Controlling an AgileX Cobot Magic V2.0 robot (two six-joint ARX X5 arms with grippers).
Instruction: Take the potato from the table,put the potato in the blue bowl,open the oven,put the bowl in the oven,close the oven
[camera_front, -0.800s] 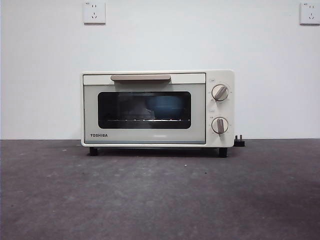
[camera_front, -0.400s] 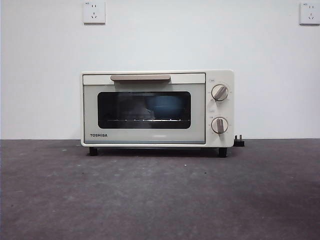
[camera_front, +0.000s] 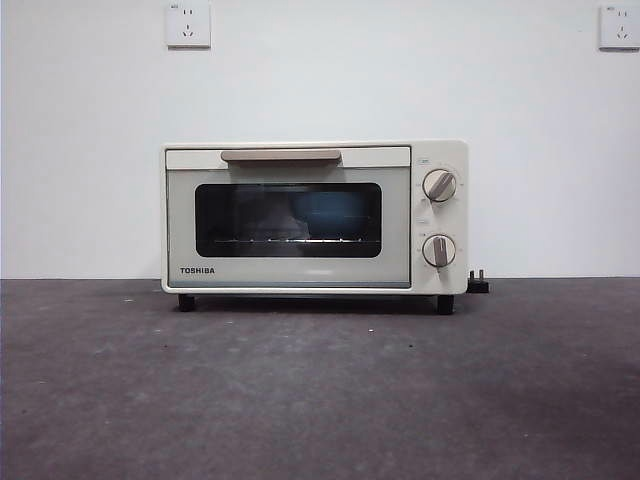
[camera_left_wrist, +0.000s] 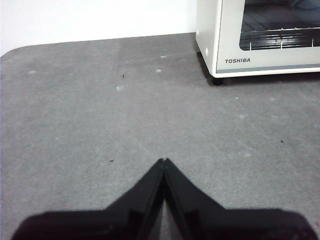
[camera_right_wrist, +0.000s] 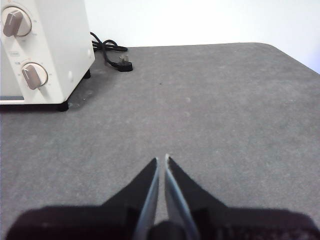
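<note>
Both pincers wait low over the bare surface (camera_front: 320, 400): the left pincer (camera_left_wrist: 164, 161) is clenched with nothing in it, and the right pincer (camera_right_wrist: 161, 159) is nearly clenched, also holding nothing. At the back edge stands the oven (camera_front: 315, 216) with its door shut. Behind the dark glass the blue bowl (camera_front: 335, 215) sits on the wire rack. I cannot see the potato.

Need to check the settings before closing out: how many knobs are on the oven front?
2. Both round beige knobs sit on the cream-white oven's right panel: upper knob above lower knob.
</note>
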